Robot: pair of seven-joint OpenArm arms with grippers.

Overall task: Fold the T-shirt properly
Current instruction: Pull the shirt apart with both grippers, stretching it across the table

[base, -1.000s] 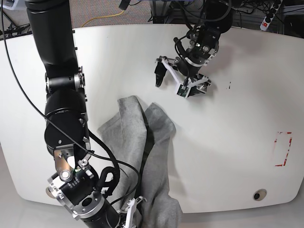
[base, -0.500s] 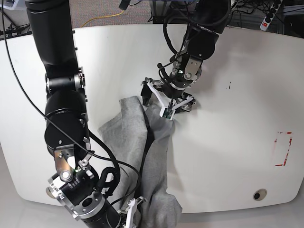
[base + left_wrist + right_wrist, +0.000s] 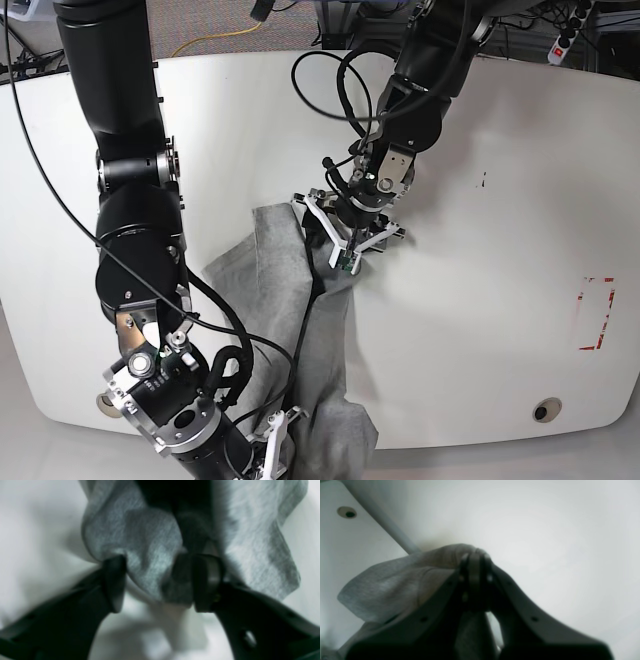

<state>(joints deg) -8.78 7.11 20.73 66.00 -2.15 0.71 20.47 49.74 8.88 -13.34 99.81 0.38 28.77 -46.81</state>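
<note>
Closing left gripper (image 3: 155,582) needs full bite: jaws apart, straddling T-shirt (image 3: 300,330) far edge fold on table (image 3: 500,300). Right gripper (image 3: 475,562) clamped on near hem at table front. Keep cloth taut.

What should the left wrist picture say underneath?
Left gripper fingers straddling a bunched fold of the grey T-shirt.

The base view looks steeply down on the white worktop (image 3: 480,300) from high above. Each wrist view sits just behind its own fingers (image 3: 115,582), very close and blurred (fabric fills much of both). All three views share the T-shirt (image 3: 280,290) and the worktop.
</note>
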